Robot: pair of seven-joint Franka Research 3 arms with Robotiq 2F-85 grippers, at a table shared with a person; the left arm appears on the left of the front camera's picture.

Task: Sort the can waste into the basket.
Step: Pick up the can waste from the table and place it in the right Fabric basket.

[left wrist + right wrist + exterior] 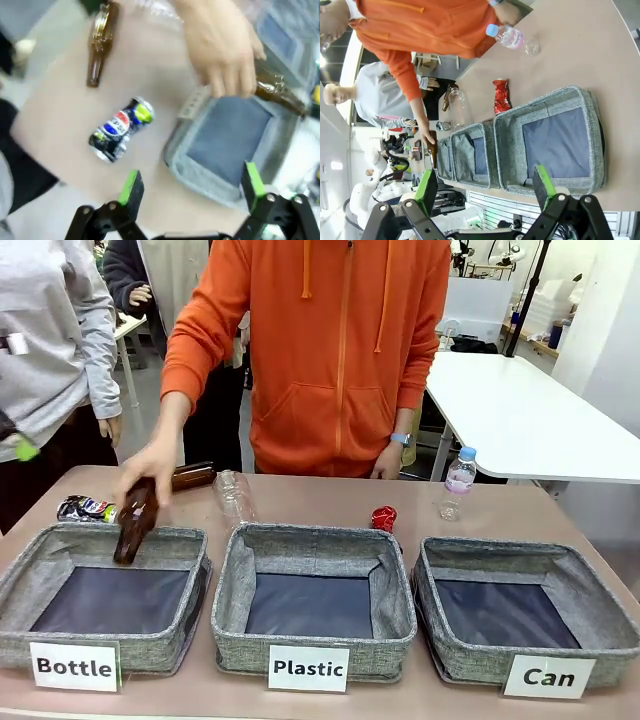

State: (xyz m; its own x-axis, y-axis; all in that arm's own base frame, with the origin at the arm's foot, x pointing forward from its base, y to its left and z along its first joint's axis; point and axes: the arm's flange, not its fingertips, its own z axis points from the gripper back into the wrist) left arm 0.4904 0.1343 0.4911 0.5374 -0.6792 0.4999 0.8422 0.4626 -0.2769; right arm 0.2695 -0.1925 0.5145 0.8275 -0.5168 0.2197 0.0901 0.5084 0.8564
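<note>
While left fingers (131, 189) and right fingers (427, 189) gape empty, dark can (85, 508) lies sideways far left, long axis left-right, red can (384, 518) just behind basket (520, 552) far-left corner, tan surface (320, 495), white table (520, 410) beyond.

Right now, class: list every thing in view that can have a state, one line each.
Can basket, empty.
Plastic basket, empty.
Bottle basket, empty, a bottle tipped over it.
red can, crushed, on the table.
printed can, crushed, on the table.
held brown bottle, tilted in the person's hand.
other brown bottle, lying down.
clear bottle, lying down.
water bottle, upright, capped.
left gripper, open, empty.
right gripper, open, empty.
</note>
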